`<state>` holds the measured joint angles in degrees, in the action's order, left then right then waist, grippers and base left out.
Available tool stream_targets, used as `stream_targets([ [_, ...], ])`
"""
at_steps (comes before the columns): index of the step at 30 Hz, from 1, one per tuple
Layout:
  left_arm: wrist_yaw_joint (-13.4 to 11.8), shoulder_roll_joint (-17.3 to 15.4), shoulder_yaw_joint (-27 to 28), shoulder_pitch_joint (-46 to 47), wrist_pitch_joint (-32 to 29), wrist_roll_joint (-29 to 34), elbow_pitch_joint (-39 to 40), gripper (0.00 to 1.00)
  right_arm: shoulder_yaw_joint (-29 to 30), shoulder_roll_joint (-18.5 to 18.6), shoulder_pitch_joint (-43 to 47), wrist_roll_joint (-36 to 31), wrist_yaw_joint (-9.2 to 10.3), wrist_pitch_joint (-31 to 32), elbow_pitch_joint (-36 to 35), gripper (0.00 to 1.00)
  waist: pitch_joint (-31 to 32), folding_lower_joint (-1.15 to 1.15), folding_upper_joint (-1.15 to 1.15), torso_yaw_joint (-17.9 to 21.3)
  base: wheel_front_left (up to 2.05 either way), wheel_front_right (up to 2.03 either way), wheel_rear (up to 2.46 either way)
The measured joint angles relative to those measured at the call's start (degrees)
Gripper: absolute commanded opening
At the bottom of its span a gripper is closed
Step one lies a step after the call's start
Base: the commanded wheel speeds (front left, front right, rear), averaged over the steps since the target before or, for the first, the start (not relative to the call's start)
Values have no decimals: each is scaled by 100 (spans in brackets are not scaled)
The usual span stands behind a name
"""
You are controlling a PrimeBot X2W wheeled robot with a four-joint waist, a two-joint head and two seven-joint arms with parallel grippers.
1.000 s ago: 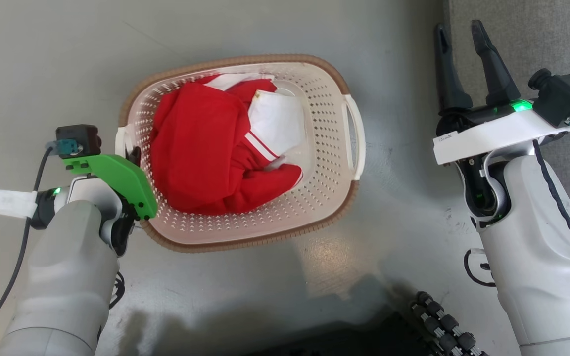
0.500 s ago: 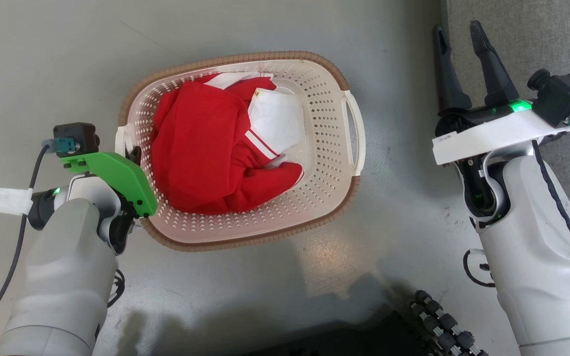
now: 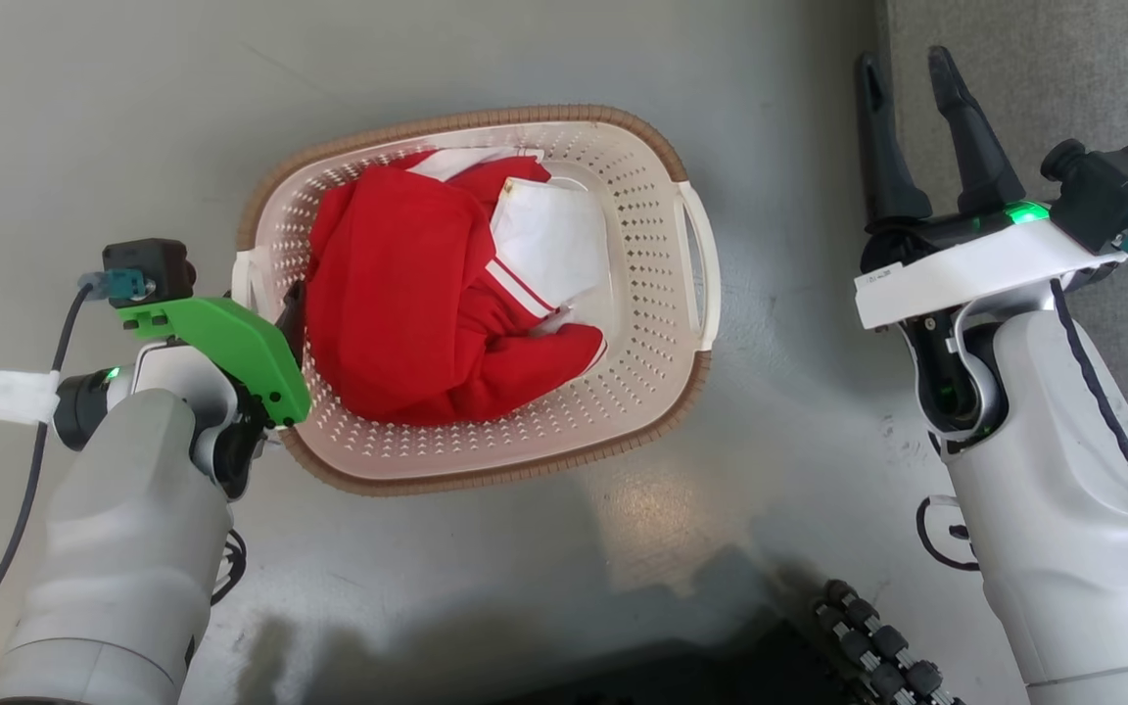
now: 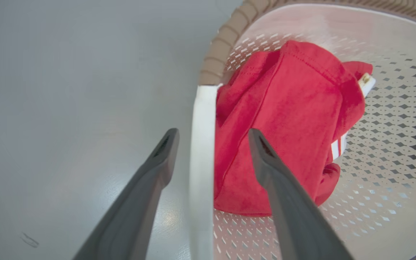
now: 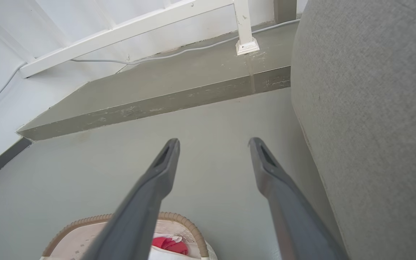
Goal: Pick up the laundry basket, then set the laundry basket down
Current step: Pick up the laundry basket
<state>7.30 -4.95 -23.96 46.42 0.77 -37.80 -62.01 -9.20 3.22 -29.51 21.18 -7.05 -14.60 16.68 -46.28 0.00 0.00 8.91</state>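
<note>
Finds cream-white perforated plastic laundry basket with brown woven-look rim (image 3: 642,392) flat on smooth grey floor (image 3: 525,59), directly ahead of left gripper (image 4: 212,131), loaded with crumpled red garment (image 3: 398,294) and folded white cloth (image 3: 554,240). Compares with a second ago: hardly any shift of laundry basket. Catches inner finger (image 3: 292,305) of left gripper further in than then, past the rim and beside the red garment. Reads that as basket set down, handle just released.

Puts white side handle (image 4: 202,144) between the two long dark fingers, outer finger over floor, inner finger over red garment. Marks left gripper as spread wide, straddling the handle, clamping nothing; cannot tell whether either finger touches it. Probably needs backing away from that handle next.

Places right gripper (image 3: 902,57) well apart from far handle (image 3: 711,274), fingers parted, gripping nothing, bare floor ahead of it, grey fabric sofa (image 3: 1034,69) just to its right.
</note>
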Motion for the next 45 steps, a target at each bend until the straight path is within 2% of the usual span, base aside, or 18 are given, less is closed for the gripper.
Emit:
stream_targets([
  [12, 0, -127, -186, -64, 464, -57, 19, 100, -12, 0, 1, 68, 0, 0, 221, 100, 437, 0, 0, -29, 0, 0, 0],
  [26, 1, -189, -461, -498, 1298, -82, 403, 100, 57, 0, 224, 66, 0, 0, 572, 100, 1379, 0, 0, -97, 0, 0, 0],
  [37, 1, -310, -481, -971, 1365, -68, 890, 100, 158, -1, 520, -112, 0, 0, 590, 100, 2331, 0, 0, -223, 0, 0, 0],
  [45, 1, -383, -86, -1295, 1365, 66, 1678, 100, 274, -1, 865, -162, 0, 0, 616, 100, 2978, 0, 0, -363, 0, 0, 0],
])
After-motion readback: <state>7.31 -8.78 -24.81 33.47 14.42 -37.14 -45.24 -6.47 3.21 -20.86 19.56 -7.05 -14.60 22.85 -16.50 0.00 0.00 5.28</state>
